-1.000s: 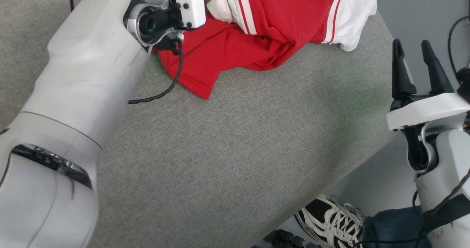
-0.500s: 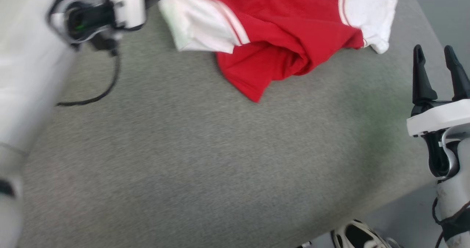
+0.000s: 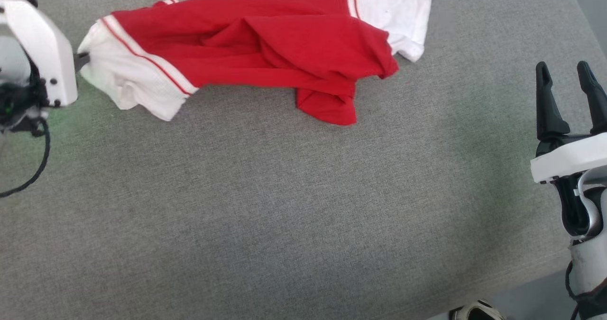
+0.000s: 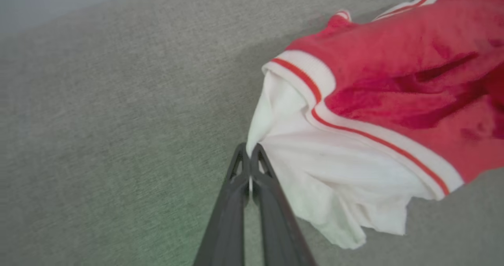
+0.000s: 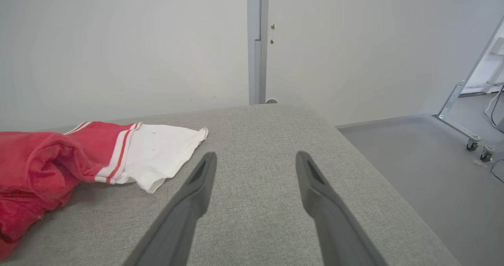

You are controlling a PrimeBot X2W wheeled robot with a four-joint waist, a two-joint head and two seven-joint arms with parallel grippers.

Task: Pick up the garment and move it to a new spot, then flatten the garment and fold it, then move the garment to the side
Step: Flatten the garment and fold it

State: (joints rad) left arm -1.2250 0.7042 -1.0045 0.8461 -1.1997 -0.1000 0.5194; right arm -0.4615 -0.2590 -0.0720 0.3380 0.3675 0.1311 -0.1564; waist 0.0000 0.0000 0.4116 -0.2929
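The left hand [image 4: 249, 149] pinches garment [image 3: 265, 50] on grey fabric surface [image 3: 284, 215]; right hand [image 5: 256, 157] gapes; pale wall [image 5: 118, 41] behind

Grey fabric surface [image 3: 303, 206]; crumpled red-and-white garment [image 3: 265, 50] lying along far side.

We lose the garment [image 3: 265, 50] past the top edge of the head view, and its own folds hide much of the red cloth. In the soft, blurred left wrist view it runs off the right edge. How much white cloth sits between the pressed fingertips of the left gripper [image 4: 250, 152] we cannot tell. A shoe [image 3: 476, 311] is cut by the bottom edge.
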